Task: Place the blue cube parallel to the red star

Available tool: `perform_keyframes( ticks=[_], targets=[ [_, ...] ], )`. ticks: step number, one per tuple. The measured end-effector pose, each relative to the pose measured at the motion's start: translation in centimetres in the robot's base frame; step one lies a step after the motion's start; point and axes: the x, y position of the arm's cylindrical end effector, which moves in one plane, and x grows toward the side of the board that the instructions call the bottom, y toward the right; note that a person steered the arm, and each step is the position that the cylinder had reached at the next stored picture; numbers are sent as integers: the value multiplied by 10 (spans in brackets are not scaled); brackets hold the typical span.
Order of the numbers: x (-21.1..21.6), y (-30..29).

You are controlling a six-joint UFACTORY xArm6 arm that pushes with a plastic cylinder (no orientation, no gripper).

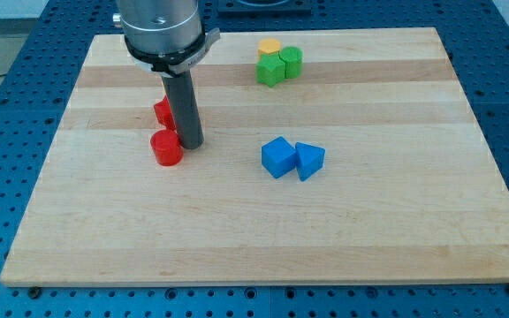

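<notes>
The blue cube (277,157) lies right of the board's middle, touching a blue triangular block (309,161) on its right. The red star (163,112) lies at the view's left, partly hidden behind my rod. A red cylinder (166,147) sits just below it. My tip (192,144) rests on the board right beside the red cylinder's right side and just below-right of the red star. The blue cube is about a hundred pixels to the tip's right.
A yellow block (269,47), a green block (270,70) and a green cylinder (291,61) cluster at the view's top centre. The wooden board (396,230) sits on a blue perforated table.
</notes>
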Motion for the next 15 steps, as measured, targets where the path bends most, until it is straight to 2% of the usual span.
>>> perform_keyframes(
  ticks=[2, 4, 6, 7, 10, 11, 13, 15],
  targets=[
    [1, 25],
    [66, 98],
    [76, 160],
    [67, 189],
    [42, 182],
    [42, 176],
    [65, 126],
    [-18, 89]
  ],
)
